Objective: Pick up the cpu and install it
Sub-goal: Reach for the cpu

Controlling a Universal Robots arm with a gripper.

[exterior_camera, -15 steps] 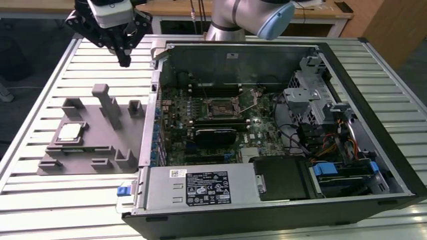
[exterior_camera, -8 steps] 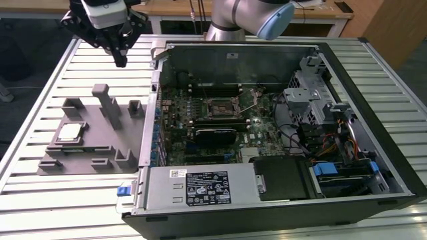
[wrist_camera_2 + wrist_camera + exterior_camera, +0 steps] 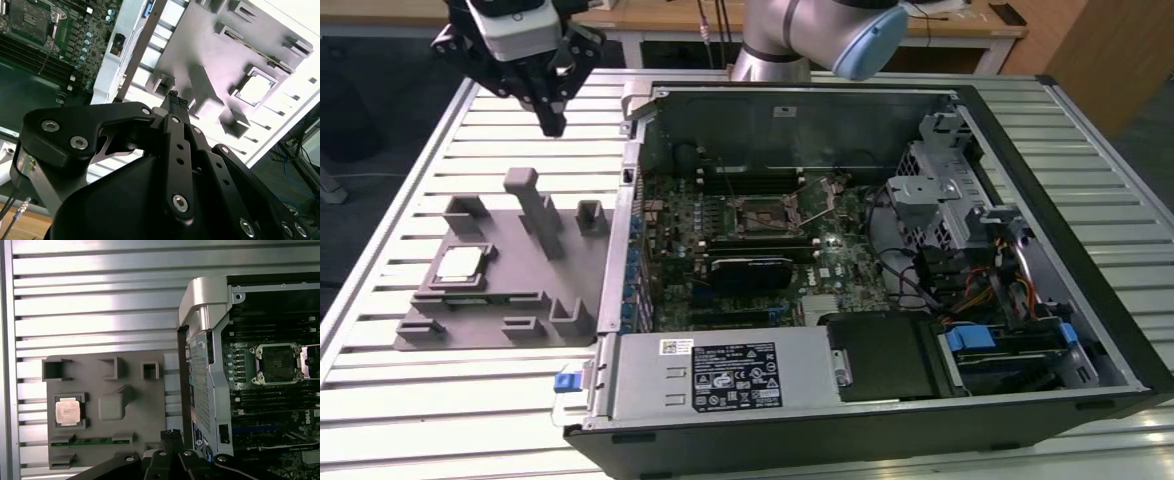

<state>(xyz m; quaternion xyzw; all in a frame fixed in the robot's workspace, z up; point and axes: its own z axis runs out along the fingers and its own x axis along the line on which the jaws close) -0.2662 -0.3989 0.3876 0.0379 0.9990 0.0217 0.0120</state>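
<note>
Counted: 1 cpu (image 3: pixel 460 262), 1 grey holder tray (image 3: pixel 494 330) and 1 thin green strip (image 3: pixel 92 441) in it, all at the exterior view's left. At that view's right: 1 open PC case (image 3: pixel 1067 200), w/ 1 motherboard (image 3: pixel 670 262), 1 cpu socket (image 3: pixel 761 212), 1 grey box w/ white label (image 3: pixel 720 375). Also noted: 1 gripper (image 3: pixel 551 122), 1 slatted table (image 3: pixel 427 400).

Illumination is bright and even, from above. The slatted worktop (image 3: pixel 454 420) reflects strongly. In the second wrist view, glare washes out the worktop and the cpu (image 3: pixel 256 90). The computer case (image 3: pixel 1067 200) interior is dimmer. Posts on the grey fixture (image 3: pixel 480 312) cast short, soft shadows.
</note>
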